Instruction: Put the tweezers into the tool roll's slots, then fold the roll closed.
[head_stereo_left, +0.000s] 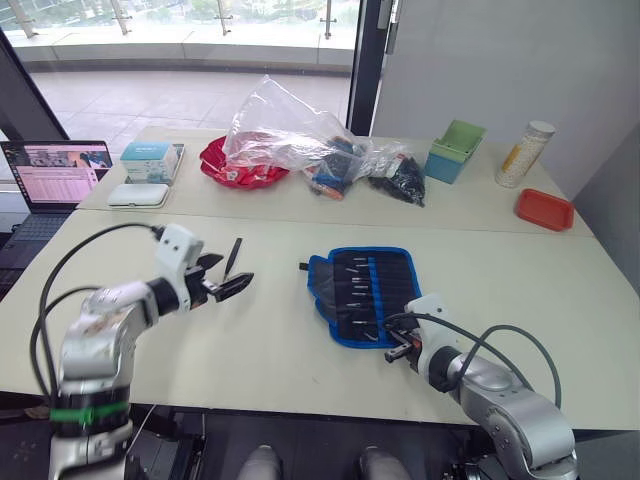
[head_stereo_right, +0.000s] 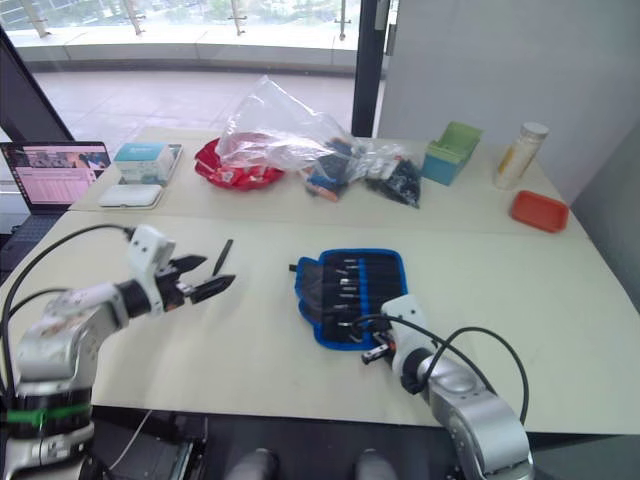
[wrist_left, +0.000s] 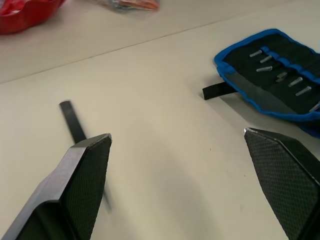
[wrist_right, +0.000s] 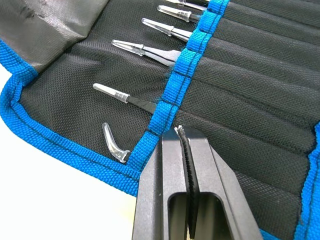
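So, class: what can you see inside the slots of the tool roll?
Tweezers sit in the slots of the open tool roll, clear-capped tips poking out past the blue centre stripe. Their bodies are covered by the slot fabric, so those cannot be seen.

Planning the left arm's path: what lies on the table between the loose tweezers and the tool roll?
Bare tabletop. In the left eye view, nothing lies between the loose tweezers and the tool roll except the roll's own strap.

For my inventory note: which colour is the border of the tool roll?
Bright blue. The tool roll border shows best in the right wrist view.
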